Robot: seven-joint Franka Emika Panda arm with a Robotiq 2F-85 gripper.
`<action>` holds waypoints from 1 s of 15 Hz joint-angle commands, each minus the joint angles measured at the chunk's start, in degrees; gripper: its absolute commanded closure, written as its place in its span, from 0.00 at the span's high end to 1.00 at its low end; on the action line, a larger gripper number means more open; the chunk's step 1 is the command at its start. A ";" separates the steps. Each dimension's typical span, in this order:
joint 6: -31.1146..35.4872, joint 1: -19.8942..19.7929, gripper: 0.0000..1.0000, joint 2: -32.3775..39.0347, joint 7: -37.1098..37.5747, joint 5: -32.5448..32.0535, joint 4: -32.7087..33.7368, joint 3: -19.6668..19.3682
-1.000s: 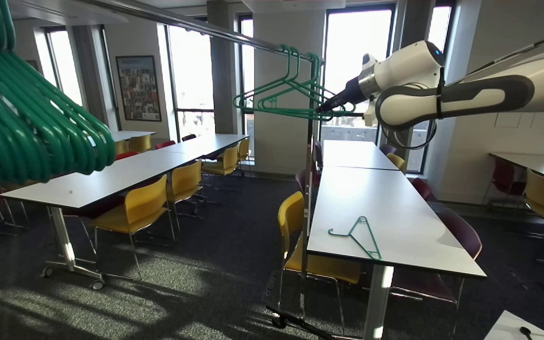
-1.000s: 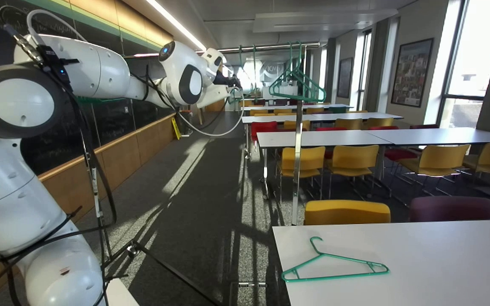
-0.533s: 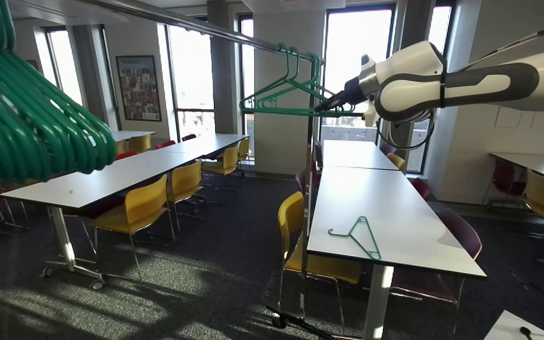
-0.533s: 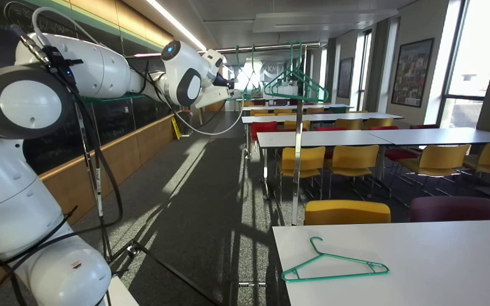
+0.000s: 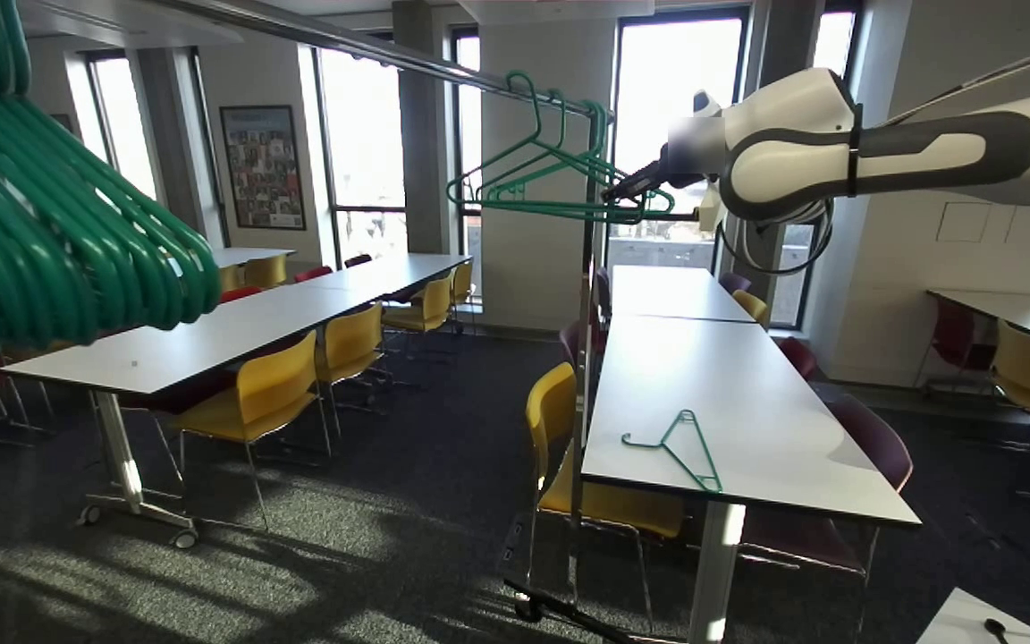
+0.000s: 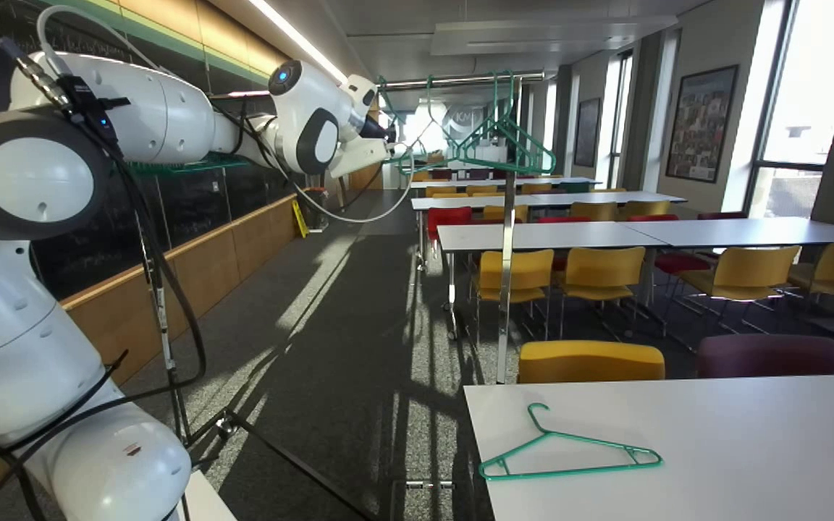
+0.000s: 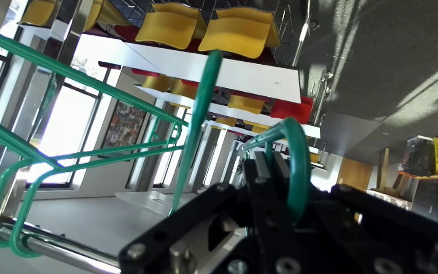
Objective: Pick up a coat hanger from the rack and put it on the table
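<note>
In the wrist view my gripper (image 7: 270, 156) is shut on the corner of a green coat hanger (image 7: 299, 163), with a thin green strut between the pads. An exterior view shows my gripper (image 5: 606, 195) at the right end of this coat hanger (image 5: 537, 116). The hook's top rises above the rail of the rack (image 5: 443, 67); whether it still touches the rail I cannot tell. Close beside it, several like hangers (image 6: 541, 155) hang on the rack. One more green hanger (image 6: 569, 475) lies flat on the white table (image 6: 764, 449).
A thick bunch of broad teal hangers (image 5: 59, 224) fills the left foreground of an exterior view. The rack's upright (image 6: 507, 289) stands by the table's edge. A yellow chair (image 5: 553, 411) is tucked against the table, and a loose cable (image 6: 388, 217) loops below the wrist.
My jaws have closed on the hanger's end. Gripper and hanger have risen slightly, and the hanger's hook has shifted up and along the rail, away from its neighbours.
</note>
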 commanded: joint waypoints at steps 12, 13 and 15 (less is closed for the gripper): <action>-7.48 12.43 0.01 -15.41 -0.74 1.78 -10.75 -0.35; -8.36 13.23 0.01 -16.41 -0.81 1.57 -12.22 -0.38; -10.70 13.90 0.01 -18.41 -0.62 0.92 -15.56 -0.36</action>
